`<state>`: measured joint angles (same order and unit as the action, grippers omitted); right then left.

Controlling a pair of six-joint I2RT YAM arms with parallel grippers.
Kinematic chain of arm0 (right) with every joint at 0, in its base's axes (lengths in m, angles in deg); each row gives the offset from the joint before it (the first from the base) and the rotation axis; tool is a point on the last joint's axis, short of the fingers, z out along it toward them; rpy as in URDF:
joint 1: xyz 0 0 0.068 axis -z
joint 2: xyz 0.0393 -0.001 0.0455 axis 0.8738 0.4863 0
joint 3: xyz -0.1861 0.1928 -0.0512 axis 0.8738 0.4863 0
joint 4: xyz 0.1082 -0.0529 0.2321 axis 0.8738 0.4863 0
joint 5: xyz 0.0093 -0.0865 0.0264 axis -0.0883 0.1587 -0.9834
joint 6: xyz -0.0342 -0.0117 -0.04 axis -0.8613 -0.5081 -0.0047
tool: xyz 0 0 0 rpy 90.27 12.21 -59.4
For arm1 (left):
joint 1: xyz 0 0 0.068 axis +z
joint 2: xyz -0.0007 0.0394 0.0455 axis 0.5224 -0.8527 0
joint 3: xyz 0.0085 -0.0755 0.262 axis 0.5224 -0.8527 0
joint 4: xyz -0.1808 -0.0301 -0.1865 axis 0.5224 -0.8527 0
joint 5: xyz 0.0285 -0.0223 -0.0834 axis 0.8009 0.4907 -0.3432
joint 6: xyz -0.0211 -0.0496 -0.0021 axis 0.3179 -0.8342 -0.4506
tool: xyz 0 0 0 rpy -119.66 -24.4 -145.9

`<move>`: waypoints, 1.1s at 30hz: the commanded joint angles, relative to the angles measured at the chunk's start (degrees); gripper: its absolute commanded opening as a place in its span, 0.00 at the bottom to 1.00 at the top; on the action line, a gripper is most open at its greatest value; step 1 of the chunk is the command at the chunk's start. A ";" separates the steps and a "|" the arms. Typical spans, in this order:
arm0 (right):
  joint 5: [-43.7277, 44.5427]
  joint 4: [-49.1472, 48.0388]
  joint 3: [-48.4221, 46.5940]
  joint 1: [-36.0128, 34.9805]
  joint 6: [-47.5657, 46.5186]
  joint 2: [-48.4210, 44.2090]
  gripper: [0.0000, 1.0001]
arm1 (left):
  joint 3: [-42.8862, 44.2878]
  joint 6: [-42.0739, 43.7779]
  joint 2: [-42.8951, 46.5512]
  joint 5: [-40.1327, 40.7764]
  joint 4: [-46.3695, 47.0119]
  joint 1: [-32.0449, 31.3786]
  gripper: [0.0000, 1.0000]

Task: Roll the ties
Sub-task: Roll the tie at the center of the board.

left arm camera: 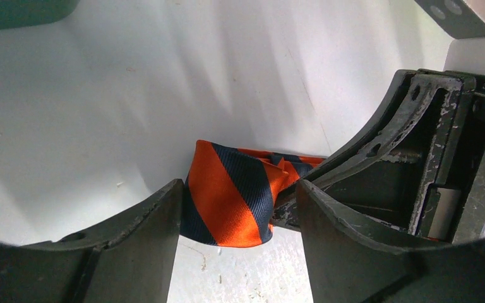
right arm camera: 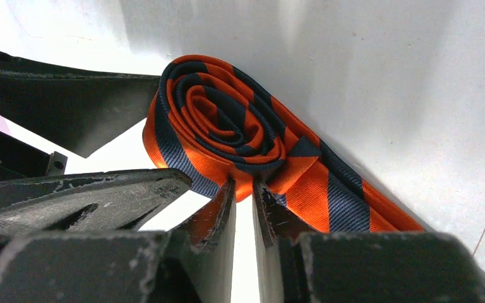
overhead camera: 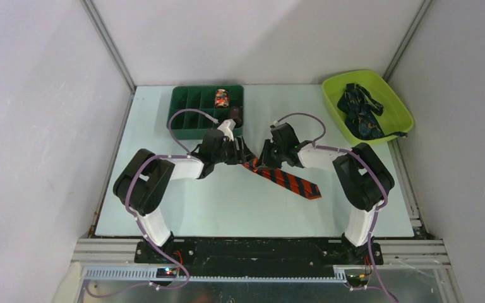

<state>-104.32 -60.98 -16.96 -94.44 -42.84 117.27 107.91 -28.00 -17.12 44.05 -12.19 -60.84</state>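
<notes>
A red-orange tie with dark diagonal stripes point(overhead camera: 287, 180) lies slanted across the middle of the table. Its left end is wound into a small roll point(right arm camera: 218, 120). My right gripper point(right arm camera: 244, 186) is shut on the roll's outer layers at its lower edge, with only a thin slit between the jaws. My left gripper point(left arm camera: 239, 189) is open and straddles the same roll point(left arm camera: 230, 196). One left finger point(left arm camera: 158, 221) touches the roll's side, and the other stands behind the right gripper's fingertip. From above, the left gripper point(overhead camera: 237, 151) and right gripper point(overhead camera: 262, 158) meet at the tie's left end.
A dark green compartment tray point(overhead camera: 178, 110) stands at the back with a rolled patterned tie point(overhead camera: 221, 98) in one cell. A lime bin point(overhead camera: 329, 95) at the back right holds dark navy ties point(overhead camera: 360, 112). The right gripper's body point(left arm camera: 429, 158) crowds the left wrist view.
</notes>
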 commanded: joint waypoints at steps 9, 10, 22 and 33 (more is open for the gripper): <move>4.39 2.75 -0.21 0.17 -1.73 1.54 0.17 | 0.88 2.12 -1.29 -1.77 2.36 -0.63 0.64; 4.37 2.67 -0.20 0.16 -1.73 1.57 0.17 | 0.88 2.41 -1.06 -1.52 1.85 -0.63 0.64; 4.11 2.46 -0.23 0.17 -1.80 1.57 0.17 | 0.74 2.98 1.75 4.30 0.09 -0.49 0.73; 3.84 2.25 -0.23 0.15 -1.81 1.36 0.17 | 2.45 4.30 -2.10 -3.36 1.65 0.96 0.74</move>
<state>-103.10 -59.24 -16.96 -94.44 -43.69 117.48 107.96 -25.75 -17.84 45.91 -12.69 -60.66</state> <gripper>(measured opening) 0.170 0.746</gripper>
